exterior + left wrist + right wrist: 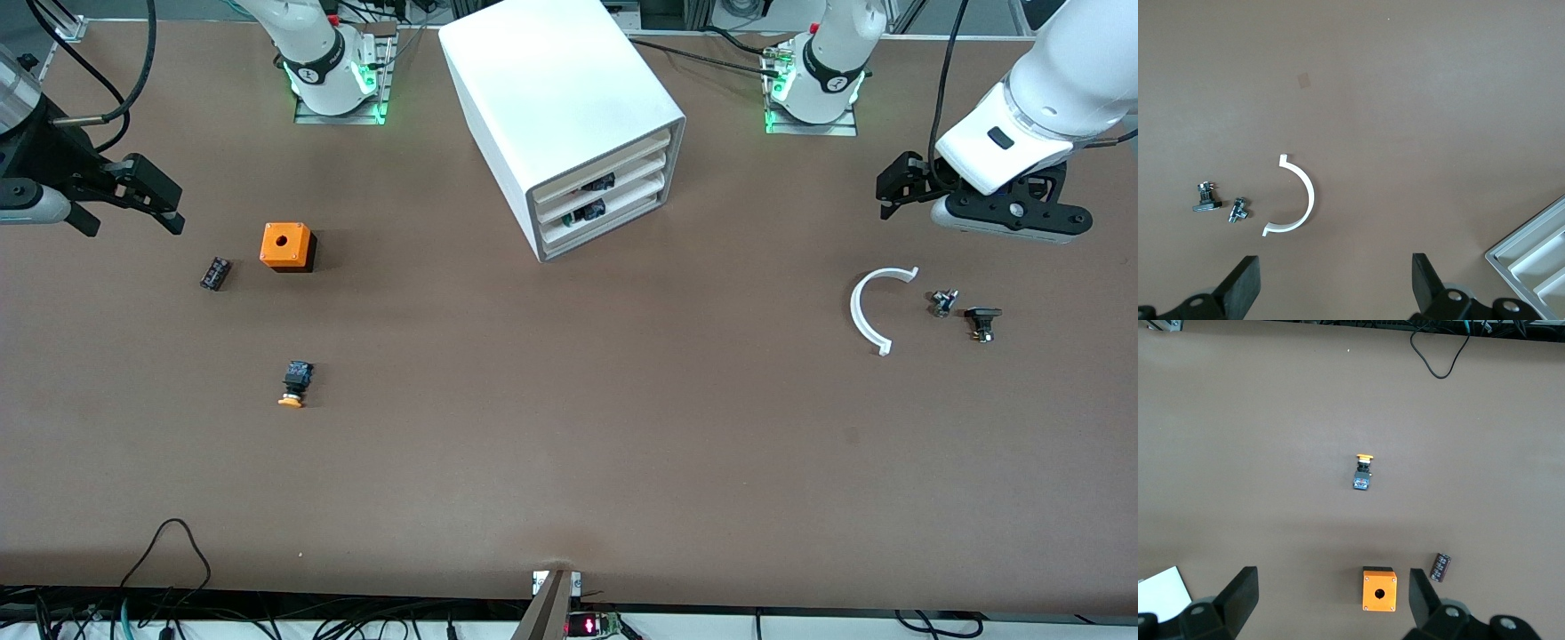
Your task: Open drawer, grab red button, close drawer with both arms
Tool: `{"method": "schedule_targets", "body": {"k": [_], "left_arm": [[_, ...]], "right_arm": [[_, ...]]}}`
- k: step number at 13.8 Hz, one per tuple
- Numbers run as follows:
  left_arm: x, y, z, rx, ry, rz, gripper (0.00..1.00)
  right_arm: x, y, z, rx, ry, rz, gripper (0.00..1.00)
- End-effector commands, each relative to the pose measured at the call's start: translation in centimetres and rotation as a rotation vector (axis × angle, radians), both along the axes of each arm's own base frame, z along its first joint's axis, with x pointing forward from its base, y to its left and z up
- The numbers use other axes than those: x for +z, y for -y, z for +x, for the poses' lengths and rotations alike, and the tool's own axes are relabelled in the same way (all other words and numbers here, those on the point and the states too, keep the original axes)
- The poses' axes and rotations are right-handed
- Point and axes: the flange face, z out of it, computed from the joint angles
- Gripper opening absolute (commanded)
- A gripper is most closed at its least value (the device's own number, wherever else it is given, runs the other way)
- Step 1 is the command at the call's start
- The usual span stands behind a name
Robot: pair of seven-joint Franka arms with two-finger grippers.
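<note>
The white cabinet (560, 89) stands between the arm bases, and its three cream drawer fronts look flush. The middle drawer (625, 188) looks shut. Dark parts show in the gaps at the fronts. No red-capped button shows in any view. My left gripper (902, 191) is open and empty above the table toward the left arm's end, over bare table beside a white arc piece (867, 308); in the left wrist view (1335, 283) its fingers stand wide apart. My right gripper (132, 224) is open and empty toward the right arm's end, and also shows in the right wrist view (1331, 597).
An orange box with a hole (287, 246), a small dark part (215, 273) and an orange-capped button (293, 384) lie toward the right arm's end. Two small metal parts (942, 302) (982, 322) lie beside the arc. The cabinet's corner (1538, 260) shows in the left wrist view.
</note>
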Motion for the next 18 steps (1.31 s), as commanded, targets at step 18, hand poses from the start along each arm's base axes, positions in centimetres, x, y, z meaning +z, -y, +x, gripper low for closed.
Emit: {"method": "schedule_targets", "body": {"k": [18], "left_arm": [[-9.3, 5.9, -2.0, -0.222, -0.515, -0.364, 1.00]], "right_arm": [[-11.9, -1.5, 5.1, 0.000, -0.183, 0.056, 1.00]]}}
